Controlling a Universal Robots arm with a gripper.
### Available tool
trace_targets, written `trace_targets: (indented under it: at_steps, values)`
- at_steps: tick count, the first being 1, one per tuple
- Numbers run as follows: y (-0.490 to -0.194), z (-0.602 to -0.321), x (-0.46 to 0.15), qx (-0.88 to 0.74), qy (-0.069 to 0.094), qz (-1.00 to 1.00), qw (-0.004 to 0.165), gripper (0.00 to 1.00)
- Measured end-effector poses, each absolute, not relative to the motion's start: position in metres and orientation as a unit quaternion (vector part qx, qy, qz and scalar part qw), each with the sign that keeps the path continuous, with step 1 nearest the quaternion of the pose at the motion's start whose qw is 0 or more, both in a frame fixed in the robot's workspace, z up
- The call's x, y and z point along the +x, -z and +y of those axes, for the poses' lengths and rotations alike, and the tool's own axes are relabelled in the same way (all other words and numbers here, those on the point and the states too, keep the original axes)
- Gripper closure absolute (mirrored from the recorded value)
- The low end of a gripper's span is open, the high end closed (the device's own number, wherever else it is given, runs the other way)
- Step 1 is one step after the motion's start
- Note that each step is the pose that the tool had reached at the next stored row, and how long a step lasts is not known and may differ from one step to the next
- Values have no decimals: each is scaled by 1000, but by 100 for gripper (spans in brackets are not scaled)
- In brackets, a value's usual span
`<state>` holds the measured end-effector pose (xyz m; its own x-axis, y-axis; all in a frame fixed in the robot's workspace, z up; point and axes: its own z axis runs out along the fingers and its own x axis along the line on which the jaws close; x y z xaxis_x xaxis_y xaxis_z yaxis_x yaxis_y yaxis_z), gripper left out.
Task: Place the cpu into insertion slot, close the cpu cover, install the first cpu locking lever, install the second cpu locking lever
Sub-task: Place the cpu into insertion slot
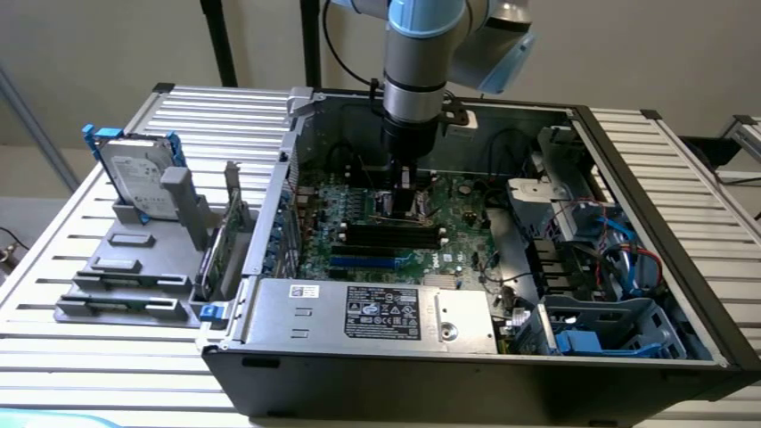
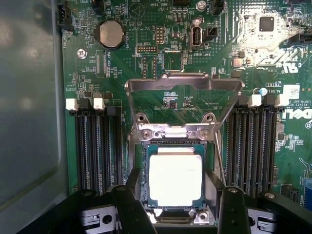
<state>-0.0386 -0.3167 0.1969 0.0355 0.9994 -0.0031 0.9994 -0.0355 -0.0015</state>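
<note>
1. My gripper (image 1: pixel 405 207) is down inside the open computer case (image 1: pixel 621 183), low over the motherboard (image 2: pixel 161 53).
2. The cpu (image 2: pixel 175 178) lies flat in the insertion slot (image 2: pixel 174 145), metal face up, directly under my gripper.
3. Grip state: I straddle the cpu, close on both sides. I am not clamped on it.
4. The cpu cover (image 2: pixel 185 83) is swung open and off the slot, hinged at the slot edge just beyond my gripper. Bare green board shows through its square window.
5. One locking lever (image 2: pixel 219 158), a thin metal rod, runs slanted along one side of the slot, right beside my gripper. I cannot tell whether it is hooked.
6. Black memory slots (image 2: pixel 97 146) flank the slot, one bank on each side of me.
7. A coin cell battery (image 2: pixel 110 34) sits further out, past the open cover.
8. The grey labelled power supply (image 1: pixel 369 312) is in the case, well apart from my gripper.
9. A hard drive (image 1: pixel 131 174) stands outside the case on the slatted table (image 1: pixel 690 152), well apart from me, toward the exterior view's left.
</note>
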Motion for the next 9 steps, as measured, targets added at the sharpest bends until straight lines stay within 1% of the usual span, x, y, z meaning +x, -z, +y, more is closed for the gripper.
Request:
trace_targets:
  at_steps: [9]
  values:
    - [-204, -317, -38, 720, 5, 694, -3, 38]
